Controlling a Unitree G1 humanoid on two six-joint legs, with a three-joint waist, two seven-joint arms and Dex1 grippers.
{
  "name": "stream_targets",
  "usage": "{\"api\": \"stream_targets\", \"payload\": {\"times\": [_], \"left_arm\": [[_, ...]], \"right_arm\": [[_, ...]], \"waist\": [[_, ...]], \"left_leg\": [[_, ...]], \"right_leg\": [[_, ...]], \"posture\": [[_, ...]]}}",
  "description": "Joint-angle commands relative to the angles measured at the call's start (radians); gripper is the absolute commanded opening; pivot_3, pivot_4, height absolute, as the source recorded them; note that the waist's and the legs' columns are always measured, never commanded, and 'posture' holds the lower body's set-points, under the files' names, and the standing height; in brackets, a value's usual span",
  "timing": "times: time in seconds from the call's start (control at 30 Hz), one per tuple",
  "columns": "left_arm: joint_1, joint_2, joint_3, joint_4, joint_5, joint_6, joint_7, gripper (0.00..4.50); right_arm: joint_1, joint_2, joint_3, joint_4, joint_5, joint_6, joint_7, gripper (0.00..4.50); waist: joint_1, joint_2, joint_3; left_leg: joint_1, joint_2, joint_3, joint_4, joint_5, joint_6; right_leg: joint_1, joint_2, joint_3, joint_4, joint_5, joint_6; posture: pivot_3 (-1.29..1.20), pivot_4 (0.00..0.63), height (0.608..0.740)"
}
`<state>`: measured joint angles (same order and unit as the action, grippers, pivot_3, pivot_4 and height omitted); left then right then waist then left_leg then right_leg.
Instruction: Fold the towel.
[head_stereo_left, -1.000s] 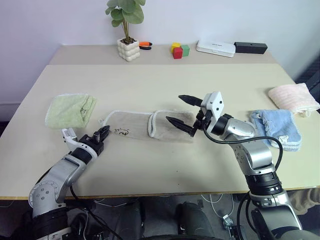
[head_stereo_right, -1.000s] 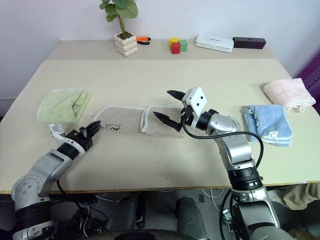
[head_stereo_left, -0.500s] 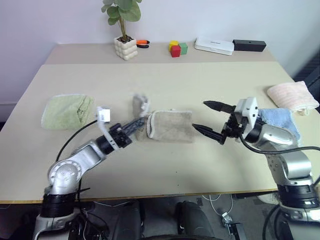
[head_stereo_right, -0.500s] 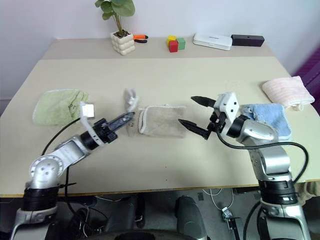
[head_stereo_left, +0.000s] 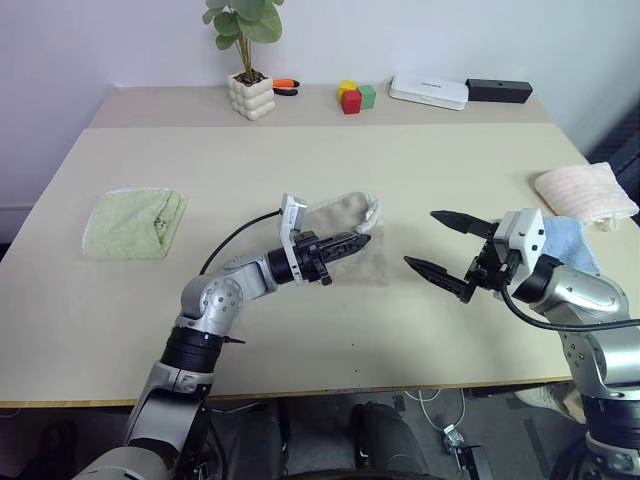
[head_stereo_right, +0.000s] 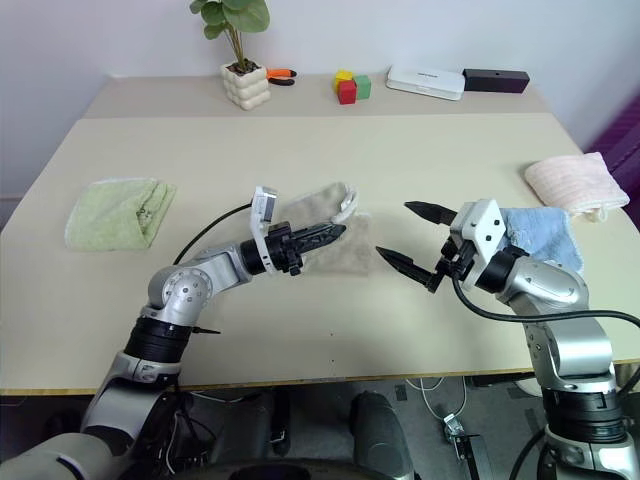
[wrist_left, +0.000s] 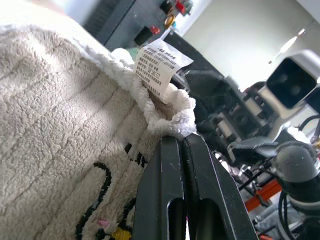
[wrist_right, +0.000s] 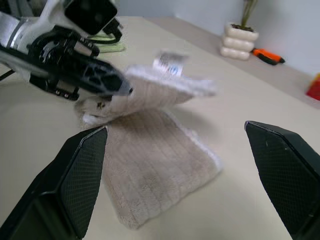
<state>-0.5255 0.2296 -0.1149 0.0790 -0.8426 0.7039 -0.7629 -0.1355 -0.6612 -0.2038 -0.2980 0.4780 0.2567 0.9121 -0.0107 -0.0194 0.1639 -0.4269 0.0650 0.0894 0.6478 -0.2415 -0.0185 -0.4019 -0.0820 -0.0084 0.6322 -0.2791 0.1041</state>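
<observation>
The left gripper (head_stereo_left: 345, 243) is pinched on the towel's (head_stereo_left: 350, 262) white-edged end, holding that layer raised over the part lying flat mid-bench (head_stereo_left: 300, 340), likely so it can be laid across as the next fold. The right gripper (head_stereo_left: 443, 252) hovers spread wide just beside the towel, apart from it, probably leaving room for the fold.

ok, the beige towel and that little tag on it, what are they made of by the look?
Towel: soft terry or plush fabric, matte, with a looped fuzzy pile and ribbed rows. Tag: thin white printed label, probably woven synthetic or satin ribbon; it creases like cloth.
</observation>
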Motion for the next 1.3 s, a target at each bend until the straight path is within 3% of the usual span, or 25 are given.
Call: {"api": "stream_targets", "payload": {"times": [0.03, 0.4, 0.5, 0.73, 0.93, 1.13, 1.27, 1.3], "left_arm": [[-0.050, -0.041, -0.054, 0.030, 0.081, -0.059, -0.077, 0.03], [-0.065, -0.110, -0.127, 0.111, 0.210, -0.077, -0.190, 0.03], [-0.045, -0.099, -0.151, 0.087, 0.226, -0.019, -0.183, 0.79], [-0.039, -0.112, -0.111, 0.080, 0.243, -0.043, -0.174, 4.30], [-0.016, -0.093, -0.046, -0.042, 0.196, -0.155, -0.278, 4.41], [-0.099, -0.099, 0.181, -0.053, 0.007, -0.074, -0.174, 4.41], [-0.082, -0.081, 0.239, -0.048, -0.005, -0.081, -0.142, 4.41], [-0.068, -0.075, 0.239, -0.057, -0.012, -0.070, -0.145, 4.18]], "right_arm": [[0.017, -0.017, -0.042, -0.058, 0.009, -0.006, -0.025, 4.50], [0.050, -0.013, -0.055, -0.106, 0.007, -0.011, -0.084, 4.50], [0.010, -0.012, -0.044, -0.086, 0.003, -0.016, -0.091, 4.50], [-0.031, -0.007, -0.020, -0.057, -0.006, -0.017, -0.087, 4.50], [-0.094, 0.019, -0.006, -0.032, 0.023, 0.005, -0.102, 4.50], [-0.179, 0.142, 0.000, 0.006, 0.036, 0.036, -0.236, 4.50], [-0.187, 0.211, 0.034, -0.012, 0.044, 0.059, -0.292, 4.50], [-0.183, 0.221, 0.048, -0.018, 0.038, 0.059, -0.296, 4.50]], "waist": [[0.005, 0.000, 0.000], [0.022, 0.000, 0.000], [0.021, 0.000, 0.000], [0.023, 0.000, 0.000], [0.021, 0.000, 0.000], [0.022, 0.000, 0.000], [0.021, 0.001, 0.000], [0.020, 0.001, 0.000]], "left_leg": [[0.000, 0.000, 0.000, 0.000, 0.000, 0.000], [0.000, -0.001, -0.001, 0.001, 0.000, 0.000], [0.000, 0.000, -0.002, 0.001, 0.000, 0.000], [0.000, -0.001, -0.004, 0.002, 0.000, 0.000], [0.000, 0.000, -0.003, 0.001, 0.000, 0.000], [0.000, 0.000, -0.003, 0.002, 0.000, 0.000], [0.000, 0.000, -0.003, 0.002, 0.000, 0.000], [0.000, 0.000, -0.002, 0.002, 0.000, 0.000]], "right_leg": [[0.000, 0.000, 0.000, 0.000, 0.000, 0.000], [0.001, 0.000, 0.000, -0.001, -0.001, -0.002], [0.001, 0.000, 0.000, -0.001, -0.001, -0.002], [0.002, 0.000, 0.000, -0.001, -0.001, -0.002], [0.001, 0.000, 0.000, -0.001, -0.001, -0.002], [0.002, 0.000, 0.000, 0.000, 0.000, 0.000], [0.002, 0.000, 0.000, 0.000, 0.001, 0.001], [0.002, 0.000, 0.000, 0.000, 0.001, 0.001]], "posture": [[0.00, 0.150, 0.735], [0.00, 0.150, 0.735], [0.00, 0.150, 0.735], [0.00, 0.150, 0.735], [0.00, 0.150, 0.735], [0.00, 0.150, 0.735], [0.00, 0.150, 0.735], [0.00, 0.150, 0.735]]}}
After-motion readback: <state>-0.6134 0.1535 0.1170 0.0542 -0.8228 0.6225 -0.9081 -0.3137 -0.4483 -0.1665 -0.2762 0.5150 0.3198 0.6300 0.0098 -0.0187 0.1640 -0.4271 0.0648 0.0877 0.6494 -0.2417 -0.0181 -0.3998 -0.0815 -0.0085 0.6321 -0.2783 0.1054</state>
